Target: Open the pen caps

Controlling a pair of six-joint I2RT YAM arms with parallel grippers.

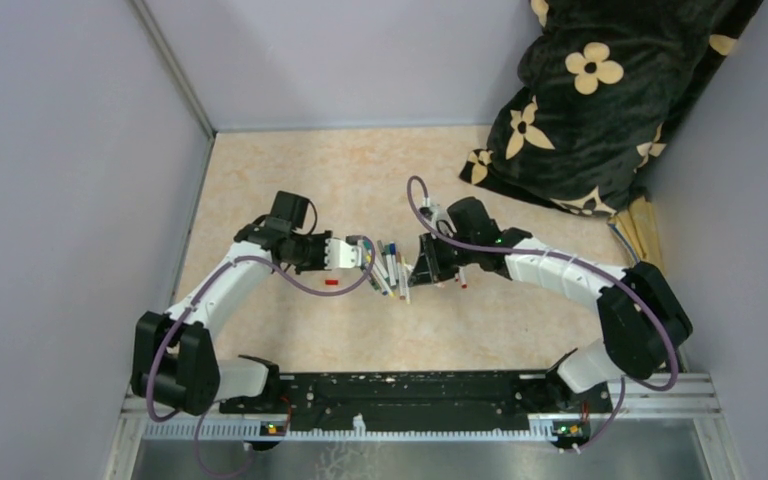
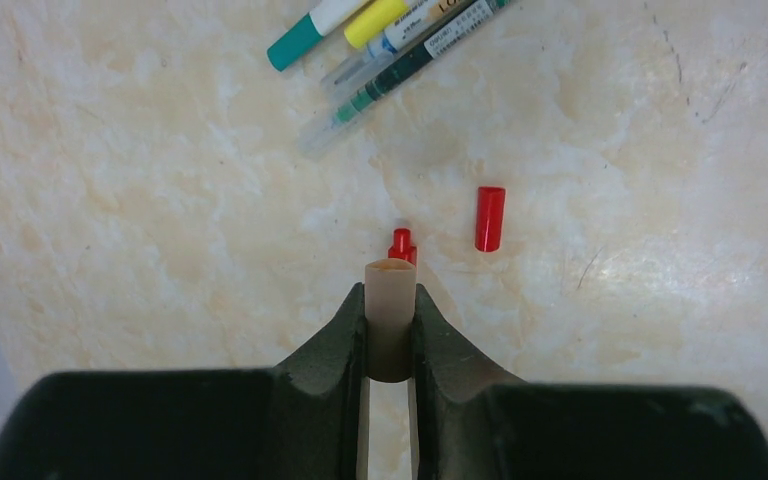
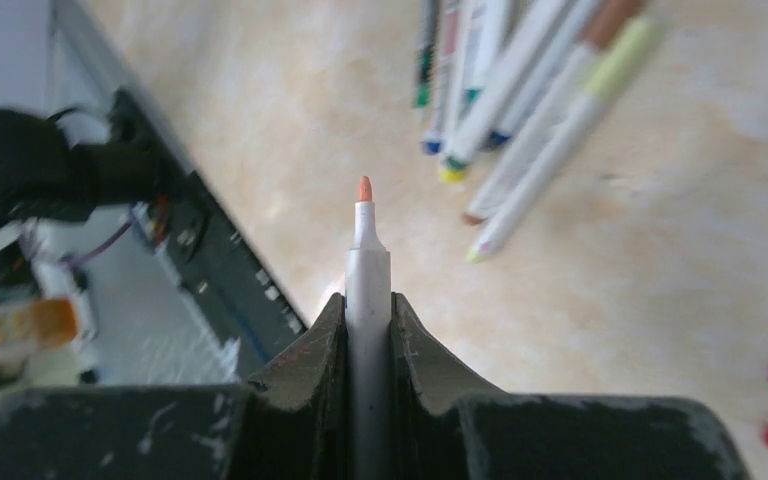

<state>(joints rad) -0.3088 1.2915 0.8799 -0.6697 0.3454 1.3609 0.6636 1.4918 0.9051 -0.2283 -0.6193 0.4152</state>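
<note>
Bright, even light — soft, faint shadows; right wrist view smears the pens [image 3: 505,90] out of focus.

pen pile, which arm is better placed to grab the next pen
Probably left: the left tool holds only a small tan cap, with a loose red cap nearby and the pen pile just ahead. The right tool is shut on an uncapped pen.

Centre crowded: heap of white-barrelled marker pens [image 1: 392,268] lies between left gripper [image 1: 364,254], pinching a tan plastic cap [image 2: 390,300], and right gripper [image 1: 423,266], pinching a grey orange-tipped pen [image 3: 367,290]. Loose small red plastic cap [image 1: 331,282] left of heap. Far-right corner blocked by black flower-print cloth [image 1: 600,110]. Far beige marbled tabletop [image 1: 360,170] open.
</note>
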